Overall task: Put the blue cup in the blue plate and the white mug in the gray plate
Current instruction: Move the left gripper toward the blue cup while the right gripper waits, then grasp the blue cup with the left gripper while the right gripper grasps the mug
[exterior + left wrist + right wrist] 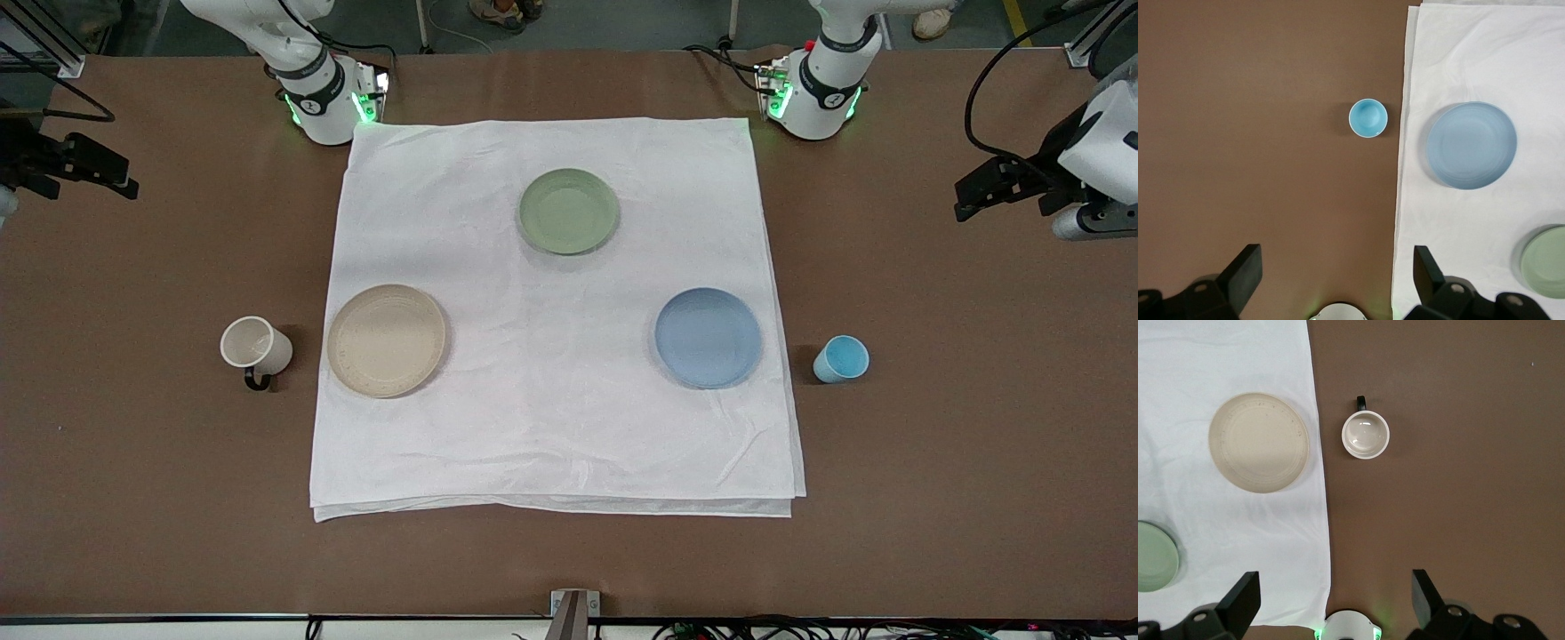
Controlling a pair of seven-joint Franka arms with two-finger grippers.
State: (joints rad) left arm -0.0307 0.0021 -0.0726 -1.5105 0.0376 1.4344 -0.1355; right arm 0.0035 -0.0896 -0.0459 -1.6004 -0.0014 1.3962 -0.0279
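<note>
You had blue cup (841,358) upright on bare table beside blue plate (709,337), white mug (255,347) likewise beside gray plate (386,340); left gripper (1337,275) and right gripper (1335,597) both waited, spread wide, holding nothing

A sage-green plate (569,211) rests on a white cloth (551,427).

light-blue cup (840,358), pale-blue plate (709,338), cream mug (255,346) with seemingly black handle, faintly ringed beige plate (386,340).

left gripper (1337,277) raised, fingers apart, right gripper (1337,597) likewise
</note>
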